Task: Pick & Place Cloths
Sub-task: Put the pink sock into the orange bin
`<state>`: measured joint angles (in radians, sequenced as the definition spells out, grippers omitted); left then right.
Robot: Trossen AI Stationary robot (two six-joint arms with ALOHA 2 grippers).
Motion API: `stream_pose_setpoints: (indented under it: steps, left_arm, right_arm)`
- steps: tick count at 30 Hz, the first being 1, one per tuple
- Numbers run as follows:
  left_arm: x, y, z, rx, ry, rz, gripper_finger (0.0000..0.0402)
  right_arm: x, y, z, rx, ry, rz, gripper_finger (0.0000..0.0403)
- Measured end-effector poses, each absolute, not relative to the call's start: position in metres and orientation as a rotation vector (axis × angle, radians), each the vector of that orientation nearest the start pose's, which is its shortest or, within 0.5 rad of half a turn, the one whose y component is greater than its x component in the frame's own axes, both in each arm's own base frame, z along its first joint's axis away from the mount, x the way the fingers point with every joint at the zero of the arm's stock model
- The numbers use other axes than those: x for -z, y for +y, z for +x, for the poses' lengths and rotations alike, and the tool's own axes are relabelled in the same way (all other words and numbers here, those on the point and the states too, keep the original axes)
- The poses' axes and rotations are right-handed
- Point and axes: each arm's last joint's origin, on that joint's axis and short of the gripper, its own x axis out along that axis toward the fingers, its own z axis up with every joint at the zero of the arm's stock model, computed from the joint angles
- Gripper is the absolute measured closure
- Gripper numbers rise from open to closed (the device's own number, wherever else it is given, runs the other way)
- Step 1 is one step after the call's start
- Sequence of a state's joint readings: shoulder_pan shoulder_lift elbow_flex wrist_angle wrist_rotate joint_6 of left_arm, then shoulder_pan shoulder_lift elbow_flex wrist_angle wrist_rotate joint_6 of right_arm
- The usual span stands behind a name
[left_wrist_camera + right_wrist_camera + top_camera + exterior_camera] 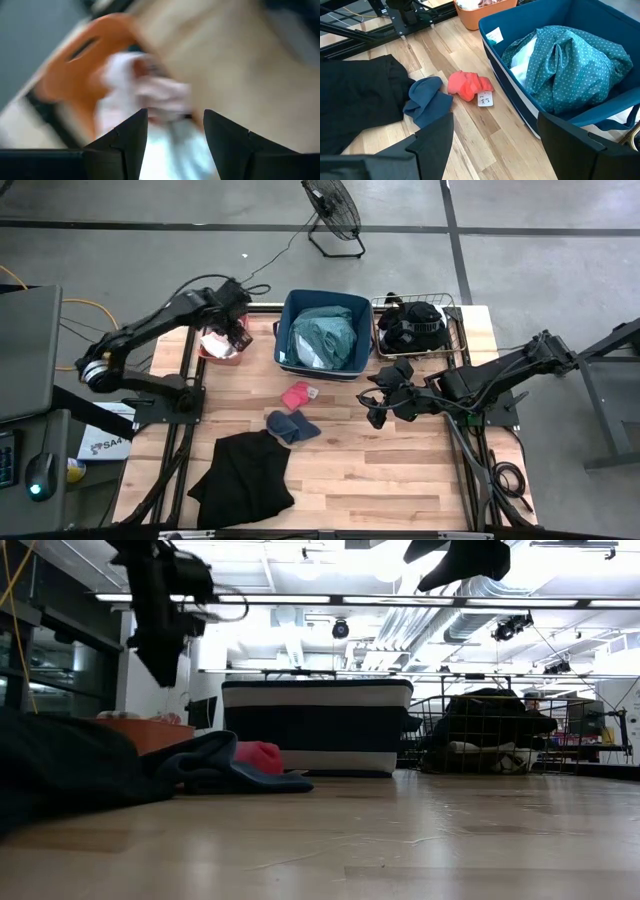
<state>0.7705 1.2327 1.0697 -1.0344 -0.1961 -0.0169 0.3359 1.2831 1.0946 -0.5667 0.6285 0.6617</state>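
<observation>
1. Orange plastic shows under the left tool (172, 145), which hangs released and empty over the orange bin (213, 352) at ten o'clock on the bench (400, 480); pale cloths (150, 100) lie inside it.
2. Loose pieces lie mid-bench: the red cloth (467, 85), the blue cloth (427, 100) touching it at seven o'clock, and the black garment (240, 475) towards six, its hem near the front edge.
3. At three o'clock the right tool (378, 402) hovers, fingers spread, holding nothing, facing those pieces, probably to take one.
4. Open bench lies between it and them; the navy bin (520, 95), holding a teal shirt (570, 65), crowds twelve o'clock.
</observation>
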Motion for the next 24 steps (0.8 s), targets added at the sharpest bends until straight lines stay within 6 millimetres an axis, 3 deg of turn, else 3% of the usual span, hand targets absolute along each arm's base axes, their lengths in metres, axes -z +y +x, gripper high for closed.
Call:
stream_pose_setpoints:
  steps: [6,14,19,24]
  left_arm:
    - [-0.300,0.121,0.163,-0.472,1.067,-0.292,0.0215]
    - [-0.300,0.080,0.192,-0.341,1.041,-0.254,0.0215]
    - [-0.287,0.053,0.202,-0.295,1.056,-0.263,0.0215]
    - [-0.256,0.028,0.211,-0.236,1.029,-0.226,0.0215]
  right_arm:
    - [-0.307,0.071,0.254,0.481,0.543,0.280,0.0124]
    - [-0.307,0.071,0.254,0.483,0.539,0.296,0.0124]
    - [-0.307,0.071,0.254,0.483,0.544,0.294,0.0124]
    - [-0.307,0.071,0.254,0.483,0.544,0.294,0.0124]
